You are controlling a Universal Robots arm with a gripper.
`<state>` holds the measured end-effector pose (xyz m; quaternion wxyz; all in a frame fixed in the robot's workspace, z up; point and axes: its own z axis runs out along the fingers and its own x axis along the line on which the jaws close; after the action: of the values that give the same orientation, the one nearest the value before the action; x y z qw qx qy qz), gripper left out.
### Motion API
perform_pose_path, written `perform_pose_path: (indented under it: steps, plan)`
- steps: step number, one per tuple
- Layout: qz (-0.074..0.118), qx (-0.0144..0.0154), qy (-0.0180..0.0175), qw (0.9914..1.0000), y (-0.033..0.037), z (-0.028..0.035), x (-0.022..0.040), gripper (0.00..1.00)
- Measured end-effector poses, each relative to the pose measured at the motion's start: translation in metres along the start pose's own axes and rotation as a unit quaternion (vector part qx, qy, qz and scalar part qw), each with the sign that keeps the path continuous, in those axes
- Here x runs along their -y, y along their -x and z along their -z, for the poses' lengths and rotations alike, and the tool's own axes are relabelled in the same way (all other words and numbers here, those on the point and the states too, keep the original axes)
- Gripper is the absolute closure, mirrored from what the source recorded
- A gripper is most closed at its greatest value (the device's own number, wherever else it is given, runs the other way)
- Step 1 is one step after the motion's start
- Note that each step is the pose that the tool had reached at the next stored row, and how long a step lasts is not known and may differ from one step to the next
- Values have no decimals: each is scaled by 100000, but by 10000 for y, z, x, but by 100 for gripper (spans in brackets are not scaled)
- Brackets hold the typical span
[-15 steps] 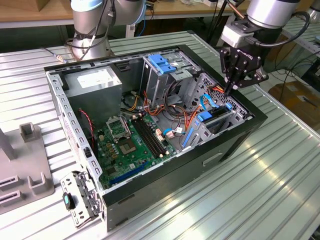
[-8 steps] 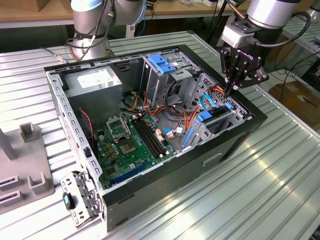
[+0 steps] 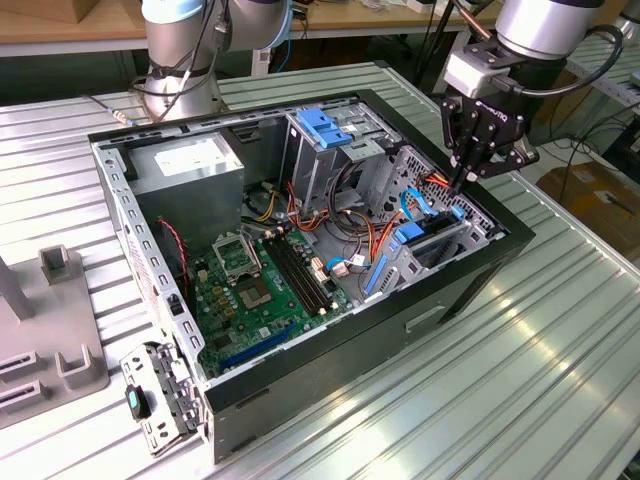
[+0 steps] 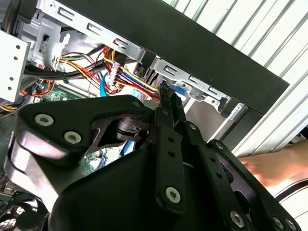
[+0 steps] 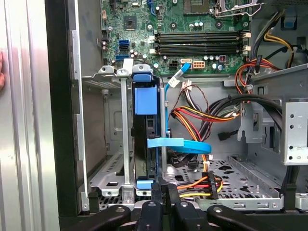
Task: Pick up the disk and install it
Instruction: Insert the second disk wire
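Disk [image 5: 144,144] seated on edge in drive cage [image 5: 103,180] slot by case [image 3: 500,245] wall, cables crowding its other side. Gripper [image 3: 462,183] points down, fingers pinched narrow, touching disk's blue rail end.

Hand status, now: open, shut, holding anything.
Hand: fingers together, shut, tips down at the blue-railed disk standing on edge in its bay inside the computer case; a grip on it cannot be told.
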<state>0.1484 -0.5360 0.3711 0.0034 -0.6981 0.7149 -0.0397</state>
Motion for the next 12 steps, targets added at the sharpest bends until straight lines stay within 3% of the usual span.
perform_pose_path:
  steps: [4, 6, 7, 8, 9, 10, 12]
  plan:
    - [-7, 48, -13, 100000, -14, -15, -72, 84]
    - [-24, 286, -11, 100000, -15, -41, -95, 84]
    - [-36, 548, -10, 99998, -16, -47, -97, 84]
    - [-115, 1933, 23, 99981, -20, -51, -98, 84]
    - [-175, 2848, 45, 99959, -27, -52, -98, 84]
    - [-190, 3073, 53, 99953, -37, -53, -99, 84]
    - [-198, 3223, 56, 99948, -90, -55, -98, 84]
